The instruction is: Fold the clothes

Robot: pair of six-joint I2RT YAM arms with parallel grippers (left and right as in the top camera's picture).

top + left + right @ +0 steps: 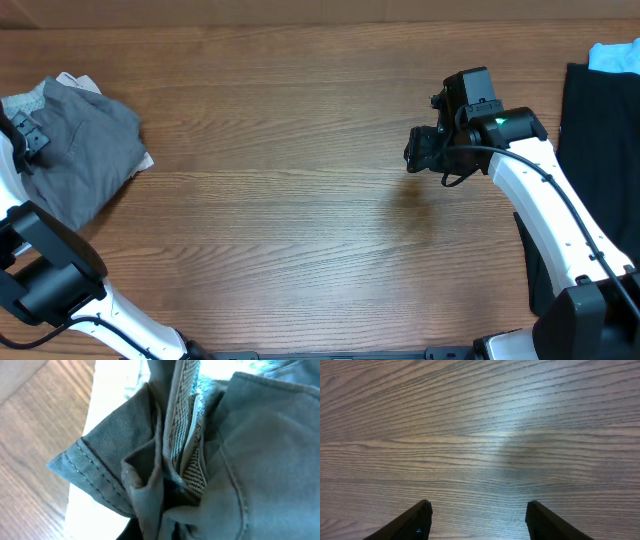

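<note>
Shorts point(80, 150) far left on table point(300, 200)

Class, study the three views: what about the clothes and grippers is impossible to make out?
1. Overhead: grey shorts, crumpled and cut by the left edge; leg and waistband layout unclear.
2. Left wrist: bunched cloth fills the view, hiding the fingers of the left gripper.
3. Overhead: black garment, cut by the right edge and partly behind the right arm.

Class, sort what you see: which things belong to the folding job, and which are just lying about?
Job: grey shorts, bunched in the shut left gripper; open right gripper.
Lying about: black garment; pale blue cloth; table.
</note>
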